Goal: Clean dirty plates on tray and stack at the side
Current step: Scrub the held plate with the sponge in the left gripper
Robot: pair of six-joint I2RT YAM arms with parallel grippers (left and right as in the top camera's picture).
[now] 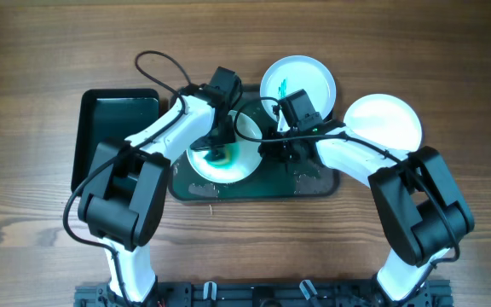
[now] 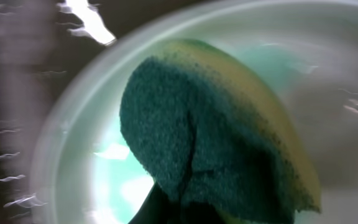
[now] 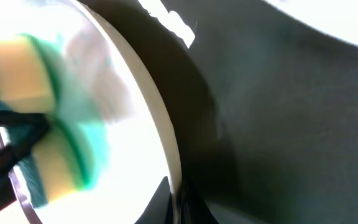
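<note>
I see left gripper [image 1: 218, 147] clenched on green-and-yellow foam sponge [image 2: 216, 143], pressed onto round white plate [image 1: 242, 170] on dark rectangular tray [image 1: 318, 181]; right gripper [image 1: 280, 151] pinching plate rim.

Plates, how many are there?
3: the scrubbed plate on the tray under the sponge, a green-smeared plate behind it, a clean plate at the right. Arms may hide others.

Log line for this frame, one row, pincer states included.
scrub | left pincer shut on sponge, on plate | right pincer shut on plate rim | plate on tray | clean plate beside tray
</note>
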